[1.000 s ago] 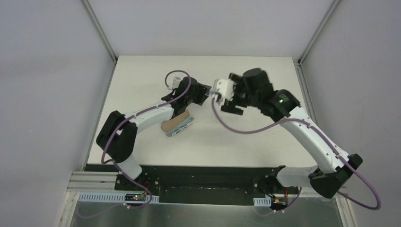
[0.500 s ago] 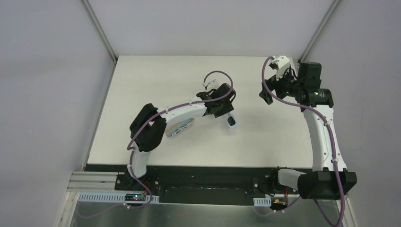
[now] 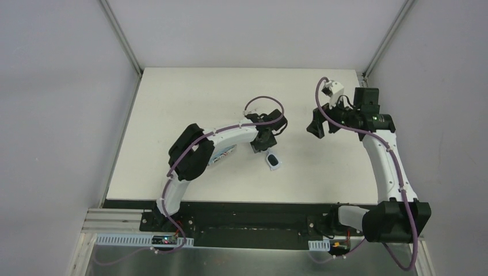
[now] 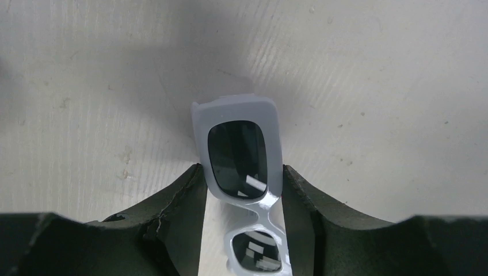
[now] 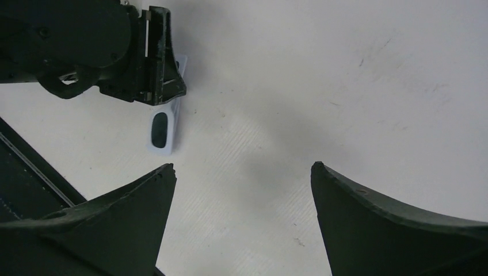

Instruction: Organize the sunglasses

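Both arms have shifted: the left gripper point(image 4: 241, 185) now holds the sunglasses point(image 3: 274, 161) nearer the table's point(image 3: 172, 109) front edge, its jaws half closed on the white frame. The right gripper point(image 5: 241, 167) hangs wide open and empty, well apart to the right.

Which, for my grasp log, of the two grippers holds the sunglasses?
The left gripper: it clamps the white sunglasses; the right gripper hangs open, empty.

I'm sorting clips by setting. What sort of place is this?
Likely a robot lab test cell: a white table enclosed by plain grey walls, a left arm and right arm bolted at its near edge, the left holding sunglasses.
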Controlling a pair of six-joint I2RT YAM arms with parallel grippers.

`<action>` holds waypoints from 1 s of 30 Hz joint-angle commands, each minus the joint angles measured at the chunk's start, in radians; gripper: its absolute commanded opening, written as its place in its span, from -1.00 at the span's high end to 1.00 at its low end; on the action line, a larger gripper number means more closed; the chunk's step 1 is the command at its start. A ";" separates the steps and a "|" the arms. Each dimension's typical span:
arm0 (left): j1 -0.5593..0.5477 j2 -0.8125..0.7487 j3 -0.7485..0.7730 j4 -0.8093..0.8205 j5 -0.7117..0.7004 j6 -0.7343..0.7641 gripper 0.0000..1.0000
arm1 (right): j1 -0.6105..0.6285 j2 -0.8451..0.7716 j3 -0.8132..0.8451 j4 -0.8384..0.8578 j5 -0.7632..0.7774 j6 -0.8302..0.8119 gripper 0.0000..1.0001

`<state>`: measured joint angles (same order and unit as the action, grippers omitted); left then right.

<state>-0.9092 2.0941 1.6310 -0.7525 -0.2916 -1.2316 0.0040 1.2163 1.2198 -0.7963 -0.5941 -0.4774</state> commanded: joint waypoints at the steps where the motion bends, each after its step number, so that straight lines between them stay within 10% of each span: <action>1: -0.003 0.052 0.094 -0.064 -0.030 -0.005 1.00 | -0.001 -0.040 -0.090 0.056 -0.070 0.035 -0.81; 8: 0.000 0.085 0.125 -0.079 0.026 -0.007 0.97 | -0.001 -0.104 -0.161 0.083 -0.052 0.026 -0.86; 20: 0.006 -0.078 0.130 -0.069 0.034 0.026 0.23 | -0.001 -0.165 -0.303 0.130 -0.150 -0.044 -0.99; 30: 0.014 -0.073 0.075 -0.006 0.052 0.038 0.00 | 0.017 -0.137 -0.279 0.089 -0.141 -0.070 -0.98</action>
<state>-0.9077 2.0277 1.7275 -0.7879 -0.2539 -1.2110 0.0139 1.0863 0.9142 -0.7181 -0.6983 -0.5236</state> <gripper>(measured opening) 0.507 0.992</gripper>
